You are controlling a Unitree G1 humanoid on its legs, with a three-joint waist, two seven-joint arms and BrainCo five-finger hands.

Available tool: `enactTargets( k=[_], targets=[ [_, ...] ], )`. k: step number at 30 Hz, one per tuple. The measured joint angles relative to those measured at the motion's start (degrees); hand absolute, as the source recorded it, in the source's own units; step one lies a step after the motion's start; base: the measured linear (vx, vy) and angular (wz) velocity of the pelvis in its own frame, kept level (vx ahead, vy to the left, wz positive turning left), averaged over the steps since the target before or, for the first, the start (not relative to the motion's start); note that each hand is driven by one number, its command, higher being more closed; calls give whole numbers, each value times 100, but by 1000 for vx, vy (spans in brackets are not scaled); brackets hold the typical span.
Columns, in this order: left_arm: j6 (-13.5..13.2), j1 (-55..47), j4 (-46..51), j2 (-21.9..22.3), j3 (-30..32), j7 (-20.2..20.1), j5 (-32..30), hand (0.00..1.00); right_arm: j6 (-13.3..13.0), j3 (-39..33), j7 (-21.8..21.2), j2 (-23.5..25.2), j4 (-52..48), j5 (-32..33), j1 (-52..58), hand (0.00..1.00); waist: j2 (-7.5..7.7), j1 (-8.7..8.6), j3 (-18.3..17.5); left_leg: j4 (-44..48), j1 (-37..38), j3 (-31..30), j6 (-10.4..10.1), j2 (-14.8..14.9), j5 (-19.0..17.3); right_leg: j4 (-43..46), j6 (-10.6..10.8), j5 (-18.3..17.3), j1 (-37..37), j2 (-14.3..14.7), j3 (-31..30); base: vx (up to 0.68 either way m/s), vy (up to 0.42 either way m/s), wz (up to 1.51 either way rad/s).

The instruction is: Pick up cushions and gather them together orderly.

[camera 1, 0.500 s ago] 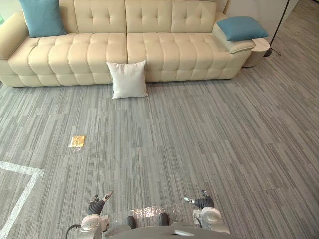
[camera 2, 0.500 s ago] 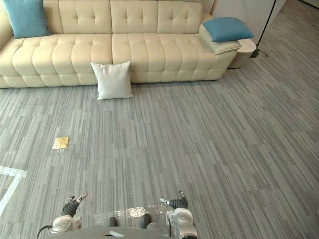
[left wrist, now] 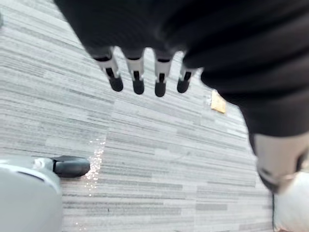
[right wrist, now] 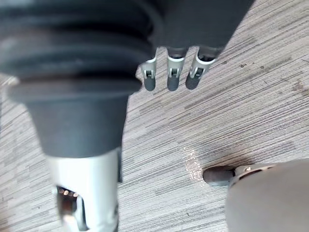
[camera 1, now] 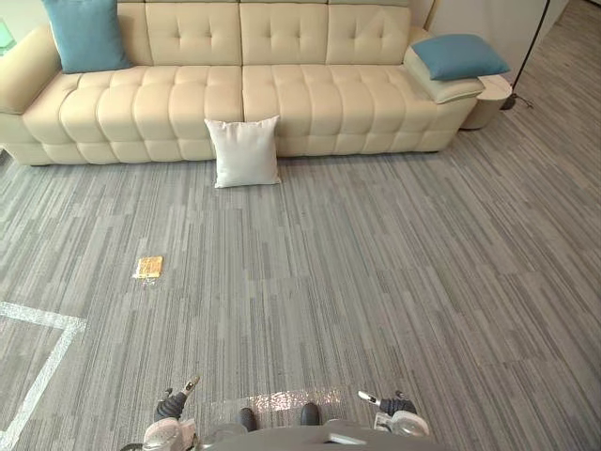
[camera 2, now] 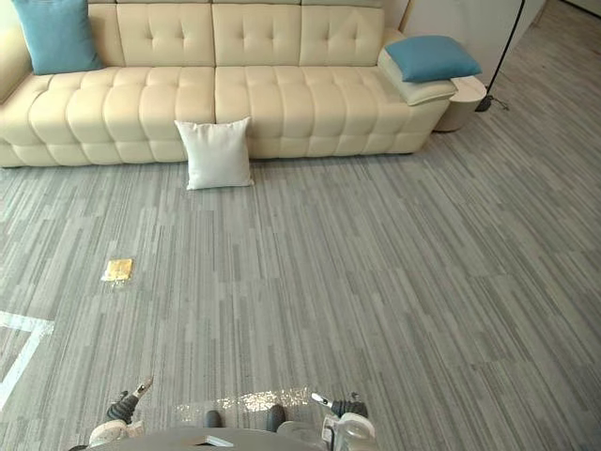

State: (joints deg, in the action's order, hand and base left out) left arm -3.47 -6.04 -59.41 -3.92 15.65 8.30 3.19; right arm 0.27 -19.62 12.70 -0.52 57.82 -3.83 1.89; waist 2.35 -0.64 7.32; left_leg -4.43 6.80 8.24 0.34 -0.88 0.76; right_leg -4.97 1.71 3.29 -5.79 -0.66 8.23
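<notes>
2 blue cushions (camera 1: pixel 86 33) (camera 1: pixel 460 56), 1 white cushion (camera 1: pixel 244 151), 1 sofa (camera 1: pixel 310 103)

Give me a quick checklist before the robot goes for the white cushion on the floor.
1. Left hand empty, fingers straight: ok.
2. Right hand empty, fingers straight: ok.
3. White cushion upright on the carpet against the sofa front: ok.
4. Path to it free; small yellow item lies off to the left: ok.
5. White cushion within reach: not ok, far ahead of both hands.
6. Cushions gathered: not ok; left blue cushion and right blue cushion sit at opposite sofa ends.
</notes>
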Motion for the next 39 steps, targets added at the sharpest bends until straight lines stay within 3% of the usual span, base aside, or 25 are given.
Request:
enactTargets(
  k=[28, 34, 38, 39],
  targets=[
    [-12, -5, -39, -37, -291, -120, 3, 0, -5, -87, -15, 3, 167, 9, -65, 0, -57, 67, 21, -37, -49, -82, -44, -3, -33, -1, 25, -108, 12, -2, 127, -8, -2, 1],
    [-16, 18, -37, -37, -283, -120, 17, 0, -5, -93, -14, 10, 164, 11, -65, 0, -34, 163, 40, -34, -213, -68, -55, -2, -54, 11, 55, -136, 174, -6, 142, -20, -6, 1],
    [-16, 88, -21, -56, -276, -122, 54, 0, 0, -88, -12, 35, 143, 9, -53, 0, 19, 247, 66, 227, -420, 80, 3, 5, -249, 68, 111, -214, 306, -46, 138, 11, 8, -5],
    [-16, 108, 24, -56, -275, -123, 76, 0, 3, -82, -15, 56, 90, 8, -58, 0, 19, 275, 92, 630, -660, 243, 31, 53, -489, 324, 133, -340, 506, -91, 117, 69, 32, -18]
  ],
)
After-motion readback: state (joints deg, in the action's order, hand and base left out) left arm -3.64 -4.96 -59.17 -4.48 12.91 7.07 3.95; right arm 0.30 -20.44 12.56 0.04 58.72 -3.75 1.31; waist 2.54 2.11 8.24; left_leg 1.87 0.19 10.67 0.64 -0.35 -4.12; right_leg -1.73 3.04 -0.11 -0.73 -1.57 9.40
